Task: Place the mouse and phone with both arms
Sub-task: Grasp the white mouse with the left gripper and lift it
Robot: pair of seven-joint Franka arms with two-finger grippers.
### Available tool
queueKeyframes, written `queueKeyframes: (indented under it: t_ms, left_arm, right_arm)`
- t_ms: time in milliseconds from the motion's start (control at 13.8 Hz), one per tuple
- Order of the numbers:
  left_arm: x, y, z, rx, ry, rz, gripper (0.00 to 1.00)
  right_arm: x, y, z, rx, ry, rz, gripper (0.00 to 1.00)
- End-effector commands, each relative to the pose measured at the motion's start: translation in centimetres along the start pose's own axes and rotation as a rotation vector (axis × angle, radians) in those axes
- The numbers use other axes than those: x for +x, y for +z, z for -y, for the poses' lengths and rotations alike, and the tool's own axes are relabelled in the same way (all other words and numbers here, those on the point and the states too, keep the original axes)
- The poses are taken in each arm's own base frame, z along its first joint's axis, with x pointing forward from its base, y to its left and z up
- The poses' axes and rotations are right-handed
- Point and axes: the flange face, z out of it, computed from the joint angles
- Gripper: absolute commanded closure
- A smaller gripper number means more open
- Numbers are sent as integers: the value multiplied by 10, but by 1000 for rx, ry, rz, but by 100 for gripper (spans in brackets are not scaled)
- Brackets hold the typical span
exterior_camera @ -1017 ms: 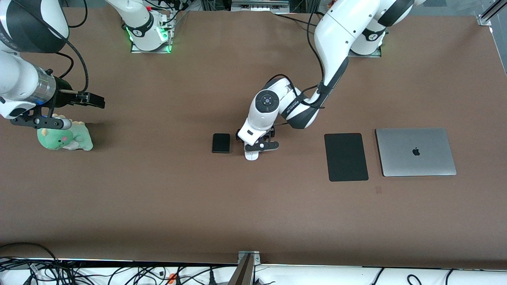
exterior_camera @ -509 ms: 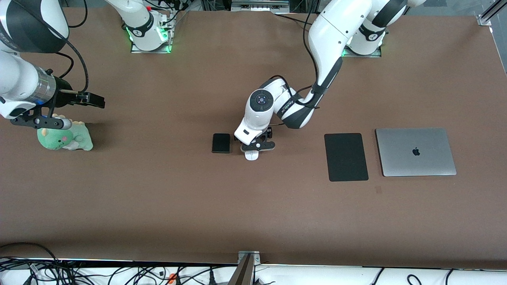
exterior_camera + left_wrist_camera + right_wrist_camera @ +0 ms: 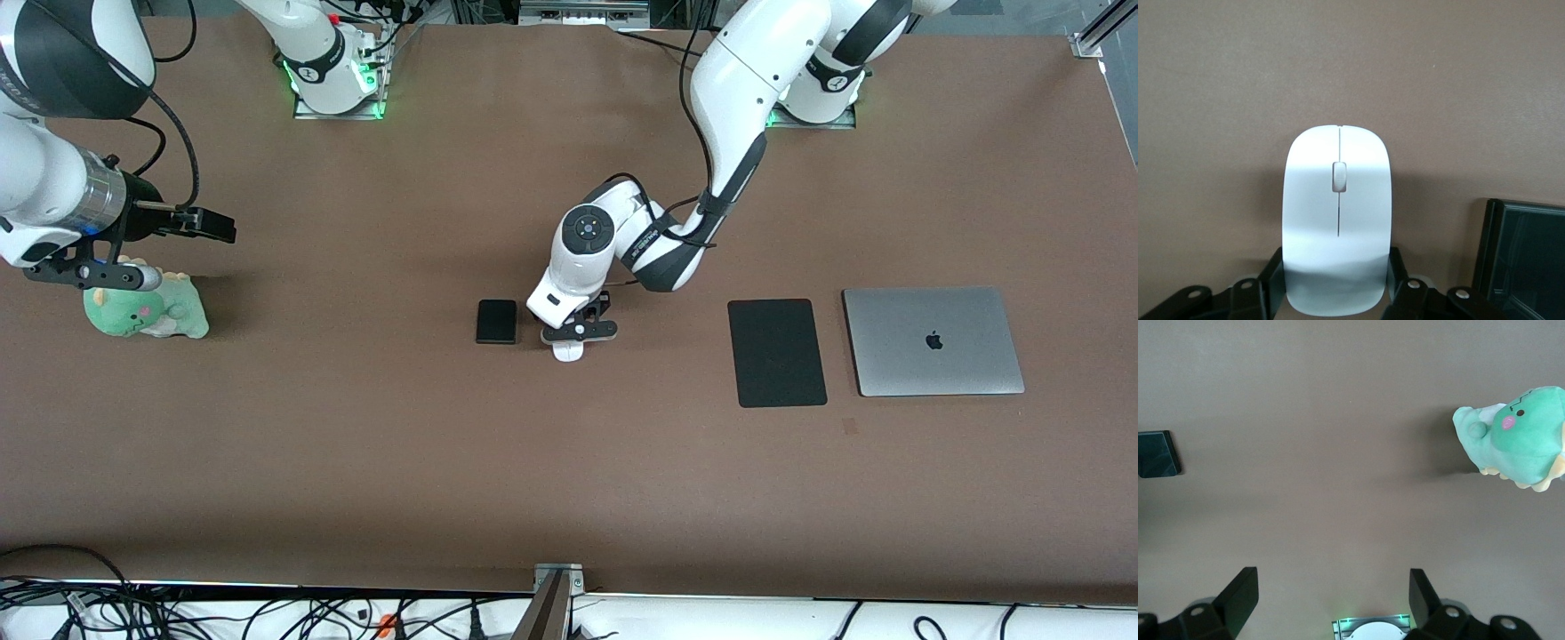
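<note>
Left hand (image 3: 569, 336) is down on the bench (image 3: 356, 444), its fingers (image 3: 1271, 283) pressed against both long sides of the mouse (image 3: 1337, 220) near its rear end. The phone (image 3: 496, 321) lies flat just beside that hand, toward the right arm's end. Glossy shell, so the mouse looks light, stiff and slippery; its flat flanks are the sensible hold, low down, since the curved top would let pads slide. The phone is thin and smooth, best pinched across its narrow width. Right hand (image 3: 1331, 597) waits with fingers wide apart, up over bare bench next to a green plush (image 3: 147, 308). From the front the left wrist covers most of the mouse, and the fingertips themselves are cut off.
</note>
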Motion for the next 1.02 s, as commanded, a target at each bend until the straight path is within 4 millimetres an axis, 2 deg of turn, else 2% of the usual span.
queueKeyframes:
  t_ms: [0, 73, 291, 436, 509, 799, 944]
  left_arm:
    - [16, -8, 2, 5, 39, -31, 78]
    - [24, -17, 6, -2, 38, -42, 79]
    - [74, -49, 51, -10, 72, -60, 82]
    - [91, -64, 79, 21, 106, -41, 86]
    - [96, -73, 94, 33, 100, -33, 93]
    - [119, -106, 169, 59, 185, -24, 99]
    - [134, -109, 222, 74, 214, -9, 100]
  right_arm:
    - [-3, -4, 0, 13, 16, 0, 0]
    - [-3, -5, 0, 13, 16, -3, 0]
    - [-3, -4, 0, 13, 16, -3, 0]
    - [-3, -4, 0, 13, 16, -3, 0]
    - [-3, -4, 0, 13, 16, -3, 0]
    - [0, 0, 3, 21, 16, 1, 0]
    - [7, 8, 14, 82, 33, 12, 0]
